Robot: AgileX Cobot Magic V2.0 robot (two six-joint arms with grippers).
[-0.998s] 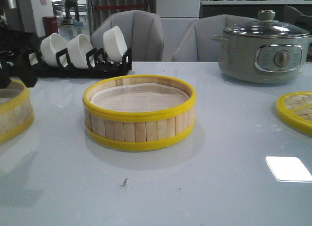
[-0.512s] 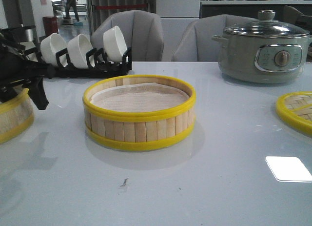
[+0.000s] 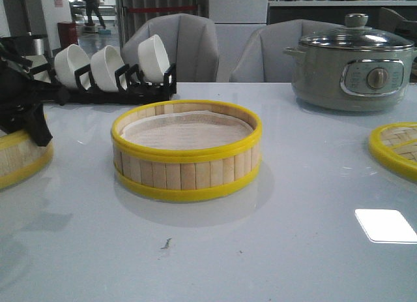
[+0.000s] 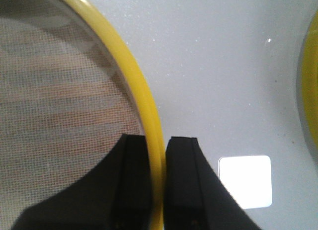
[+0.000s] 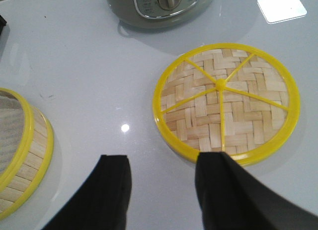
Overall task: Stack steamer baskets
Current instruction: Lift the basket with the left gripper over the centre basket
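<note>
One steamer basket [image 3: 186, 152] stands in the middle of the table, white liner inside; its edge shows in the right wrist view [image 5: 22, 160]. The second steamer basket [image 3: 16, 160] is at the far left edge. My left gripper [image 3: 39, 134] is over its right rim. In the left wrist view the left gripper [image 4: 158, 155] is shut on that basket's yellow top rim [image 4: 144, 101], one finger inside over the liner, one outside. My right gripper [image 5: 161, 165] is open and empty above the table, next to the woven lid [image 5: 226, 101]. It is out of the front view.
The flat woven lid [image 3: 397, 149] lies at the right edge. A grey electric pot [image 3: 352, 60] stands at the back right. A black rack with white bowls [image 3: 111, 70] stands at the back left. Chairs are behind the table.
My left gripper came in from the far left, dropped onto the left basket's right rim and closed on it. The basket shifted slightly to the right.
</note>
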